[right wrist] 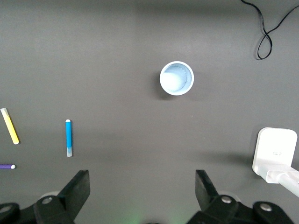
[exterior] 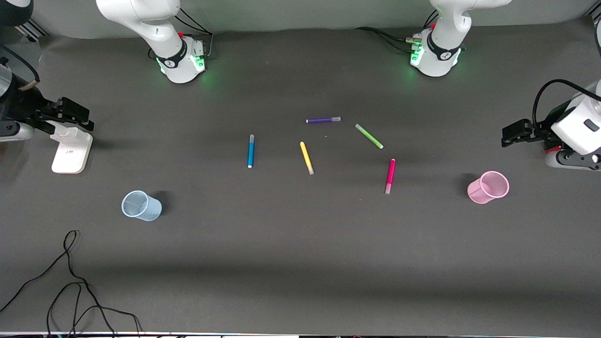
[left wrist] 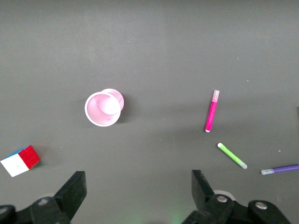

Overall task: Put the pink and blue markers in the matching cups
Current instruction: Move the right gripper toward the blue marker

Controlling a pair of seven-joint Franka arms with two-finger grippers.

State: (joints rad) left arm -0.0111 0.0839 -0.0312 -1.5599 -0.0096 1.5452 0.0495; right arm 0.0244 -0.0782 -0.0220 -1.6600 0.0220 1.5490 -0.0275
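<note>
The pink marker [exterior: 390, 176] lies flat on the table, toward the left arm's end from the middle; it also shows in the left wrist view [left wrist: 211, 111]. The blue marker [exterior: 250, 150] lies flat toward the right arm's end and shows in the right wrist view [right wrist: 68, 137]. The pale pink cup [exterior: 488, 187] stands at the left arm's end [left wrist: 103, 108]. The pale blue cup [exterior: 141, 205] stands at the right arm's end [right wrist: 176, 78]. My left gripper [exterior: 514, 133] is open and empty [left wrist: 138, 191], up beside the pink cup. My right gripper [exterior: 75, 114] is open and empty [right wrist: 140, 191], at the table's right-arm end.
A yellow marker [exterior: 306, 157], a green marker [exterior: 369, 136] and a purple marker [exterior: 323, 120] lie between the blue and pink markers. A white block [exterior: 71, 149] sits under my right gripper. A black cable [exterior: 70, 281] lies near the front edge. A colour cube [left wrist: 20, 160] lies by the pink cup.
</note>
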